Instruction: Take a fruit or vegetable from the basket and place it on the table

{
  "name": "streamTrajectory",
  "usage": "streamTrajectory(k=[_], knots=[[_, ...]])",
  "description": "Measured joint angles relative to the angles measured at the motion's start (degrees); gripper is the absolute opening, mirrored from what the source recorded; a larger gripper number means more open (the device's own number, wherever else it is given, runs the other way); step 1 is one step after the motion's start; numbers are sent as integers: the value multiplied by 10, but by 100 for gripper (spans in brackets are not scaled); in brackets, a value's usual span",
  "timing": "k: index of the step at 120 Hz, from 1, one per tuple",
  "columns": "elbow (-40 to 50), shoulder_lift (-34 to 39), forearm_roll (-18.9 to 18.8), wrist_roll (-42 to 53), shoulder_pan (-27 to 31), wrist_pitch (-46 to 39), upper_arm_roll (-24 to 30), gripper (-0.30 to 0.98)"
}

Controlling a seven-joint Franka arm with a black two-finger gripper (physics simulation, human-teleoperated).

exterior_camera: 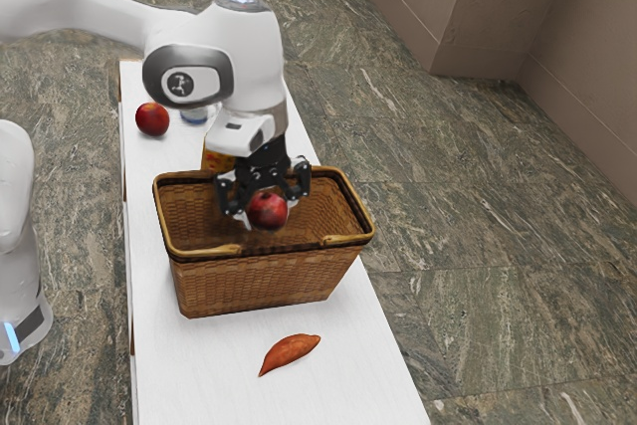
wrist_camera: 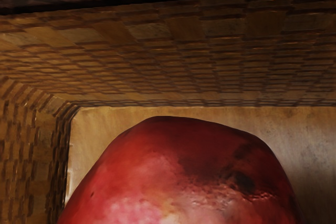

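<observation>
The red fruit [exterior_camera: 267, 211] sits at the tip of the end effector [exterior_camera: 267, 208], gripped between its 2 fingers, which press on it from opposite sides. Its skin looks smooth and rounded, so a shallow pinch could let it roll out if the lift is jerky, and it would drop onto the basket floor [wrist_camera: 115, 121] below. The step in hand looks like raising it out.

Around the end effector is the wicker basket [exterior_camera: 254, 286], its woven wall [wrist_camera: 184, 51] close by. How much height the fruit has over the rim is hard to judge; moving sideways too soon could knock fruit or fingers against the wall and drag or tip the basket. The handle [exterior_camera: 214, 250] along the rim, on the camera's side of the end effector, could catch a finger too.

Beyond that side, outside the basket, the sweet potato [exterior_camera: 290, 348] lies on the white counter [exterior_camera: 219, 375]; a release over it could send the fruit rolling. The counter is narrow, so a fruit let go near its edge might fall to the floor [exterior_camera: 478, 246]. Toward the exterior view's left, well apart from the end effector, 1 red round fruit [exterior_camera: 152, 119] could be bumped if the placement goes that way.
</observation>
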State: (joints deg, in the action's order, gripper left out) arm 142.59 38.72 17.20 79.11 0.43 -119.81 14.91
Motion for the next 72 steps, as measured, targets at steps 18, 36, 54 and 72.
streamTrajectory(k=[18, 36, 54, 72], knots=[[-56, 22, 0, -6, 0, 34, 30, 25], [-95, 29, 12, -11, 0, 63, 82, 25], [-121, 28, 25, -15, 0, 81, 124, 25], [-130, 26, 33, -20, 0, 93, 148, 25]])
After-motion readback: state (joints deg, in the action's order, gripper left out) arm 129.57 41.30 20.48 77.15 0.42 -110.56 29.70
